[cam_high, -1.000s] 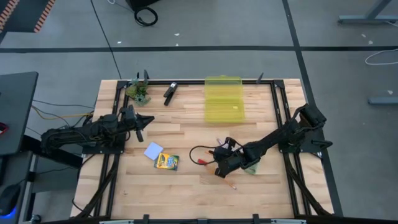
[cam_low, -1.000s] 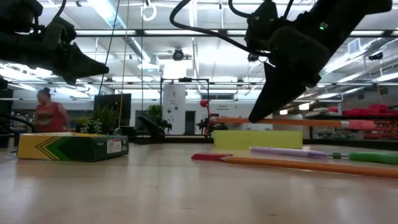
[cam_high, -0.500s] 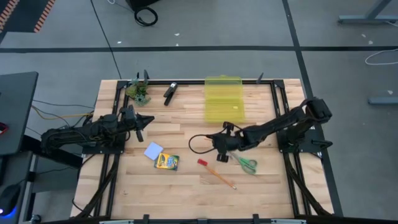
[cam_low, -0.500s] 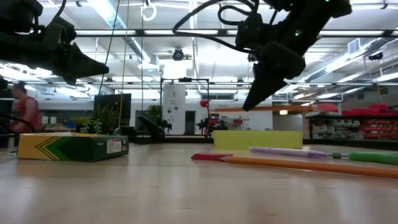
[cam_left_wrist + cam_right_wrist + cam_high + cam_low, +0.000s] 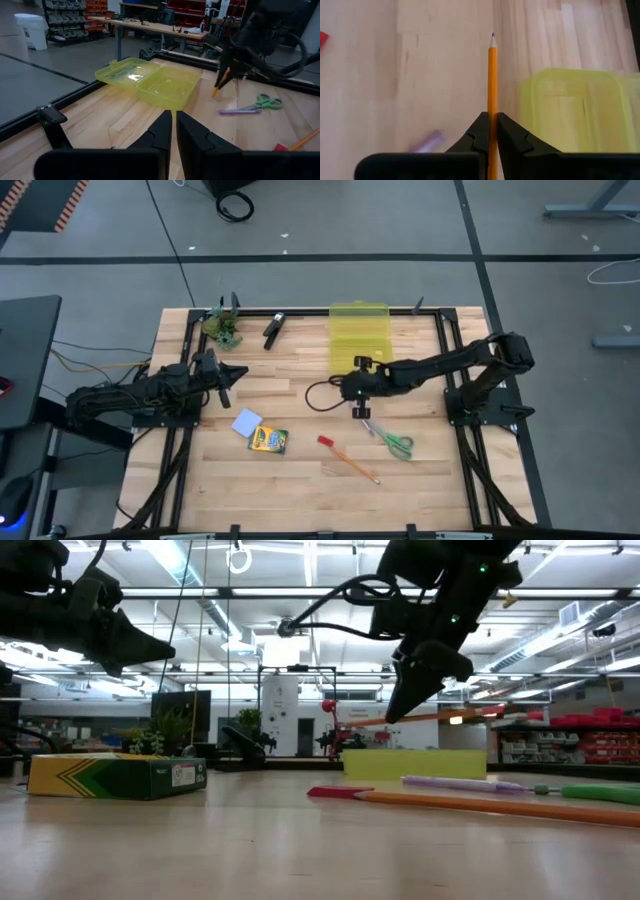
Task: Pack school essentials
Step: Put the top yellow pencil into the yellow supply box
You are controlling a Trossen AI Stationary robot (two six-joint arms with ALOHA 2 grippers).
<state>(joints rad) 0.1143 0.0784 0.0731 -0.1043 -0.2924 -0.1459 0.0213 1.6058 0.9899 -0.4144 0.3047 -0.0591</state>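
My right gripper (image 5: 359,390) hangs above the table's middle, just on the near side of the open yellow-green case (image 5: 360,340), and is shut on an orange pencil (image 5: 492,75). On the wood lie a second orange pencil (image 5: 352,463), a tiny red piece (image 5: 325,441), green-handled scissors (image 5: 396,443) and a purple pen (image 5: 239,111). The crayon box (image 5: 268,440) and the light-blue pad (image 5: 246,422) lie left of these. My left gripper (image 5: 226,376) waits shut at the table's left side. My right gripper pinches the orange pencil's shaft (image 5: 492,107) between its two fingers. The gripper slants down from above. The pencil's pointed end (image 5: 493,36) sticks out well beyond the fingertips. The pencil (image 5: 445,717) is lifted clear of the table.
A black clip-like object (image 5: 273,328) and a small green clump (image 5: 222,328) sit near the far edge. A black cable (image 5: 318,395) loops from the right gripper. Bare wood lies between the two arms and along the near edge.
My right gripper has carried the pencil from above the scissors and loose pencil toward the table's far edge, ending close to the yellow-green case. It has stayed shut on the pencil. The scissors, hidden under the arm a second ago, now show.
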